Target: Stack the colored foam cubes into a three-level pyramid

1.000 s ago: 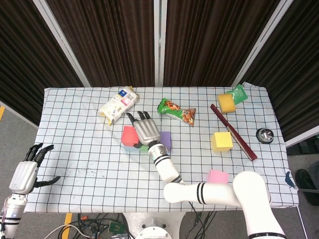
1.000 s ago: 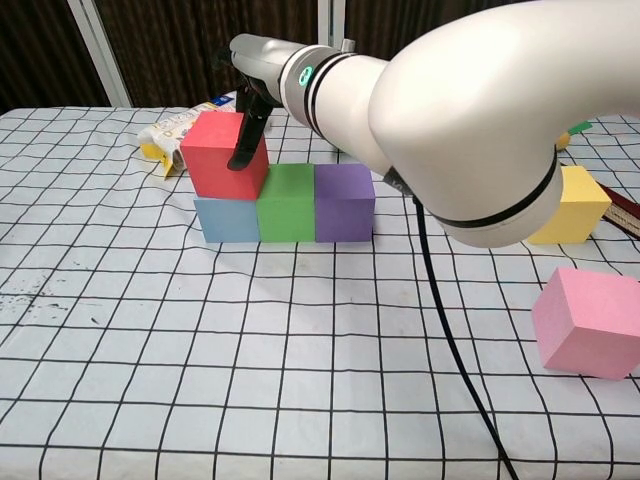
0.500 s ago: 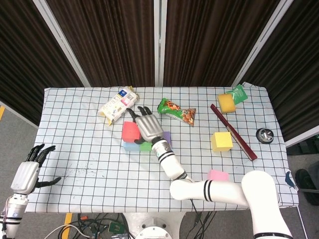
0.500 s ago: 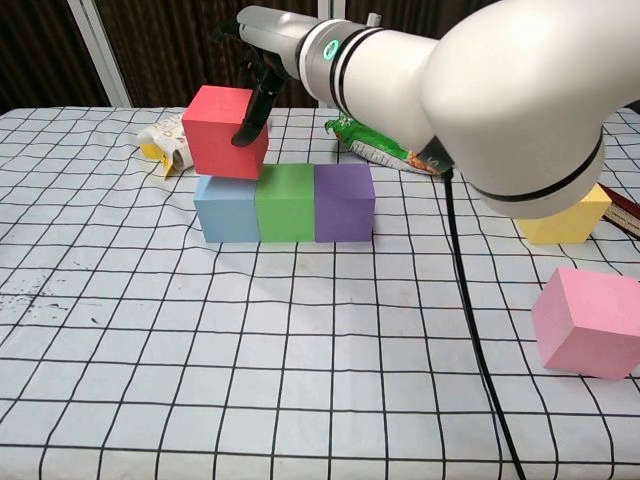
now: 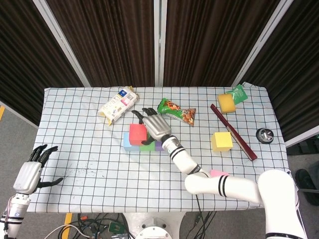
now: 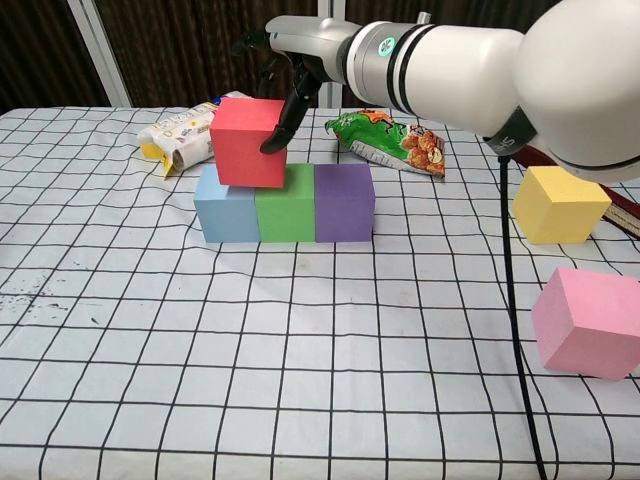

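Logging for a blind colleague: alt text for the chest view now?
The right hand holds a red cube atop the blue cube and green cube, beside a purple cube; yellow cube and pink cube wait right.

Red cube (image 6: 248,143): shifts right along the bottom row; now straddles the blue cube (image 6: 227,212) and green cube (image 6: 285,212).
Right hand (image 6: 290,75): travels right with it, gripping.

Robotics lab or test cell: dark curtain panels (image 5: 114,40) with metal frames behind, checkered cloth on table (image 5: 79,149), loose cables (image 5: 94,219) on grey floor underneath.
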You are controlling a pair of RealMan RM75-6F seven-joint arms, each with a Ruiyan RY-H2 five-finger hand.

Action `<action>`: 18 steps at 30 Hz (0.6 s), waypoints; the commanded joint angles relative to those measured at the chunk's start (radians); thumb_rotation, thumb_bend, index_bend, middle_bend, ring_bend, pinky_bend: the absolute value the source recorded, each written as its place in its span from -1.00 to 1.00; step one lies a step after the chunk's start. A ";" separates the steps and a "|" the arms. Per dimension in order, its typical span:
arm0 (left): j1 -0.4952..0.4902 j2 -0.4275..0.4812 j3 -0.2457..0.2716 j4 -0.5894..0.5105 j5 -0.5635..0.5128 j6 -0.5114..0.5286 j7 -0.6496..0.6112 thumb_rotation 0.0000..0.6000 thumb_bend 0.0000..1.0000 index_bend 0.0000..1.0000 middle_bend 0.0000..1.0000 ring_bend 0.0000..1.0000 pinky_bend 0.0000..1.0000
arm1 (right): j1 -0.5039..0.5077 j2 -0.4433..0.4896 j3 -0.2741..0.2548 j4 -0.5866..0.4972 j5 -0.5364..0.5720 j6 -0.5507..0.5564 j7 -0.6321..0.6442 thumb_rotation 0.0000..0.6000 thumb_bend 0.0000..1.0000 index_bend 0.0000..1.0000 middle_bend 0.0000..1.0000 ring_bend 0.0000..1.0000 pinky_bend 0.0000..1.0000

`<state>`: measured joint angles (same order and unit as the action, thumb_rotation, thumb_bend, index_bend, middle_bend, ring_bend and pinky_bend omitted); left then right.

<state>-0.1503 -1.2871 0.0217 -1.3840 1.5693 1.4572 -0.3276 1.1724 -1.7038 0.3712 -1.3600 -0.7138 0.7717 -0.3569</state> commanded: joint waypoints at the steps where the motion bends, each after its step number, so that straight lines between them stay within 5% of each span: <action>1: 0.000 0.002 0.001 -0.003 0.000 -0.003 0.001 1.00 -1.00 -0.78 -0.67 -0.95 -0.98 | -0.002 0.014 -0.008 0.003 -0.012 -0.024 0.018 1.00 -0.76 -1.00 -0.12 -0.98 -1.00; 18: -0.004 0.001 0.002 -0.007 0.013 -0.009 -0.009 1.00 -1.00 -0.78 -0.68 -0.95 -0.98 | 0.025 0.032 -0.036 0.015 -0.018 -0.047 0.033 1.00 -0.73 -1.00 -0.16 -0.98 -1.00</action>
<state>-0.1546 -1.2862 0.0235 -1.3916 1.5826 1.4481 -0.3369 1.1971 -1.6716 0.3357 -1.3456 -0.7318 0.7249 -0.3238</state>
